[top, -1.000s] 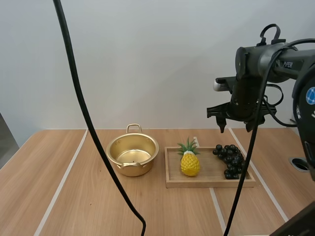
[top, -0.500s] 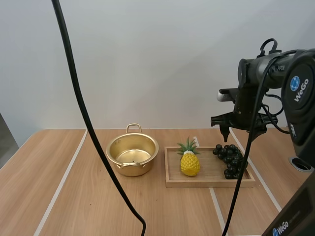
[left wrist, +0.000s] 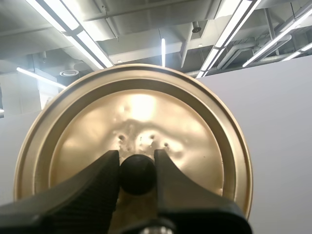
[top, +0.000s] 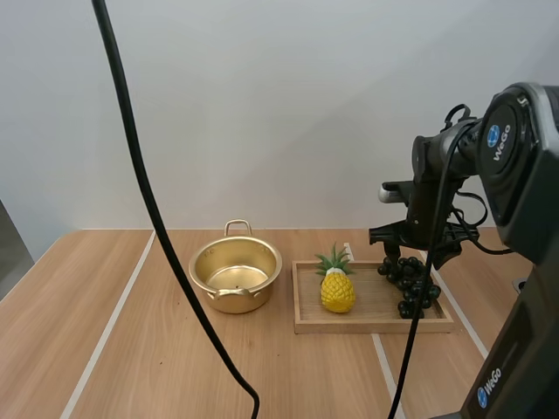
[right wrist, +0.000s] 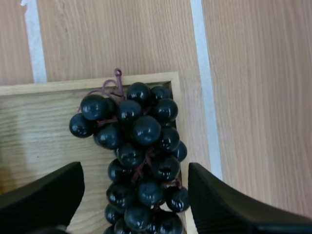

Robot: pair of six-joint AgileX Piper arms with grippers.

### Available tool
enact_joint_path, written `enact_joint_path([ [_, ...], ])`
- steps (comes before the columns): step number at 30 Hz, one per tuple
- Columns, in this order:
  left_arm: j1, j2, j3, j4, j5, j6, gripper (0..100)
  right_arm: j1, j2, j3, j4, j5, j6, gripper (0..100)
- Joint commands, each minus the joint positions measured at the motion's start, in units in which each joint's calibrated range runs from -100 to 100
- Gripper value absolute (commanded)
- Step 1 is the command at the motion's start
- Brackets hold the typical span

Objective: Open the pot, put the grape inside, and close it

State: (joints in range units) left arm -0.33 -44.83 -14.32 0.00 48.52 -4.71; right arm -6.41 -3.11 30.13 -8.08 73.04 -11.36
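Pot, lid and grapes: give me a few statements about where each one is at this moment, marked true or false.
1. The pot stands open on the table, beside the wooden tray. True.
2. The lid lies on the table next to the pot. False: the left gripper holds it, pinching its knob.
3. The right gripper is open over the grapes. True.
4. The grapes are inside the pot. False: they lie at one end of the wooden tray.
5. The right gripper is shut on the pineapple. False: the pineapple stands untouched in the tray.
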Motion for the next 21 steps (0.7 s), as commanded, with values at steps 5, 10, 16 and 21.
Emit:
enact_joint_path([
  [5,-0.05,-0.27,-0.36,0.67,-0.29,-0.05,0,-0.16,3.41,0.25,-0.79,-1.22,-0.37,100],
  [10,-0.05,-0.27,-0.36,0.67,0.72,-0.05,0,-0.16,5.32,0.25,-0.79,-1.47,-0.37,100],
  [16,-0.05,-0.27,-0.36,0.67,1.31,-0.05,0,-0.16,6.79,0.25,-0.79,-1.83,-0.61,100],
  [21,-0.05,-0.27,-0.36,0.67,1.93,-0.05,0,-0.16,7.09,0.25,-0.68,-2.37,-1.69,97],
])
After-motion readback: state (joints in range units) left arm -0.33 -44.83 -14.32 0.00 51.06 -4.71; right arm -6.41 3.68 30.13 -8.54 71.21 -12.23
